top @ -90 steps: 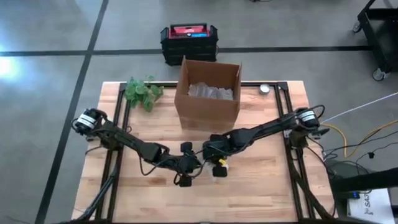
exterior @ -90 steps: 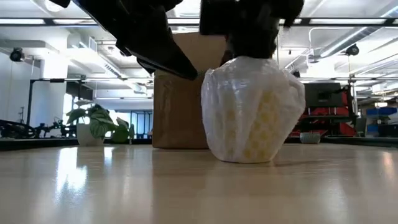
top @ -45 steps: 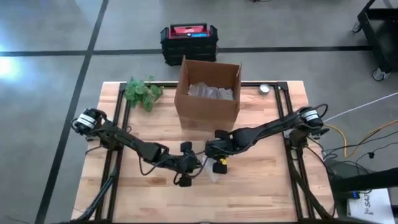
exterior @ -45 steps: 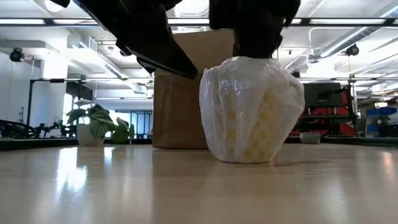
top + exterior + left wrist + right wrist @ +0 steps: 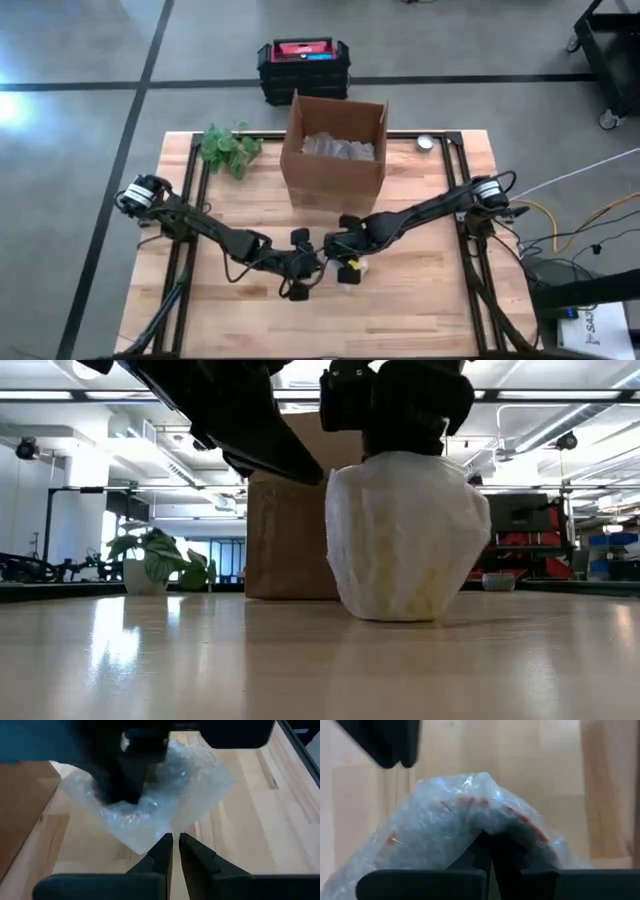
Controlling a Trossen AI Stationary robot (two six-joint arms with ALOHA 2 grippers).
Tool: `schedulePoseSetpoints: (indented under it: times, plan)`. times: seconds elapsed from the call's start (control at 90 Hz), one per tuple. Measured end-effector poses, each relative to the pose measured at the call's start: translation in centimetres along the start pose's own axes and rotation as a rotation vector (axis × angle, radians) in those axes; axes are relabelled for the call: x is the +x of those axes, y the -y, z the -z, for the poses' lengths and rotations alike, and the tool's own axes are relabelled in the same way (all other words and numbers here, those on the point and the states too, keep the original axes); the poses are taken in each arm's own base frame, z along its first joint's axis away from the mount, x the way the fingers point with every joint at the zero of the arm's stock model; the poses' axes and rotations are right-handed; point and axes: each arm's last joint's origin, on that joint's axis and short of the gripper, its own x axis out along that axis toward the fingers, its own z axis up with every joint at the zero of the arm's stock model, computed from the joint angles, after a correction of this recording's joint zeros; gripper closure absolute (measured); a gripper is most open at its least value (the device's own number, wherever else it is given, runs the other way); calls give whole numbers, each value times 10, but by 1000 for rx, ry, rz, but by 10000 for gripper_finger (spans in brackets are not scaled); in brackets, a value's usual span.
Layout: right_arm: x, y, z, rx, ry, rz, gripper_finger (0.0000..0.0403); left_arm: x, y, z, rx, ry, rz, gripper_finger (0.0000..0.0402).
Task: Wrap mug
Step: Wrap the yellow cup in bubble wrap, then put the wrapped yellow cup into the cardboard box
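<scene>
The mug is hidden inside a bundle of clear bubble wrap (image 5: 354,271) that stands on its base on the wooden table, right of centre in the low view (image 5: 405,540). My right gripper (image 5: 345,258) sits on top of the bundle (image 5: 470,810), shut, with its tips sunk into the wrap. My left gripper (image 5: 175,842) hovers just beside the bundle's left side. Its fingers are shut with only a slit between them and nothing in it. I cannot tell whether it touches the wrap's edge (image 5: 150,845). My right gripper comes from above, pointing down, and its shut fingers (image 5: 490,851) bite into the gathered wrap at the top of the bundle (image 5: 487,827). How many layers they hold is hidden by the wrap. The bundle stands upright with its base on the table (image 5: 400,615).
A brown cardboard box (image 5: 335,150) with more bubble wrap inside stands just behind the bundle. A small green plant (image 5: 228,148) is at the far left, and a small round object (image 5: 427,143) at the far right. Bare wood lies toward the near edge.
My right gripper has shifted a little toward the table's near-left over the bundle's top. The side of the bundle facing the low camera is now whiter and more opaque, and the yellow pattern seen through it before is covered. The bundle stays in place.
</scene>
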Motion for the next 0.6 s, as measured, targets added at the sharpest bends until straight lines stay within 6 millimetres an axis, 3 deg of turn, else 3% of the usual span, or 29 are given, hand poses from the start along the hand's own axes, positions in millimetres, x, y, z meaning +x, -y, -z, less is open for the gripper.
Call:
schedulePoseSetpoints:
  times: [0.189,0.311,0.467,0.6]
  plan:
    - [-7,1,1,-41,-5,-22,403,0,0,0,0,1,0,381]
    - [-34,1,3,-32,23,-39,403,0,0,0,-1,2,0,381]
    - [-84,-2,7,-49,97,-146,403,-3,0,-3,-6,16,4,381]
    - [-104,-2,8,-60,148,-212,403,-6,0,-7,-10,28,7,381]
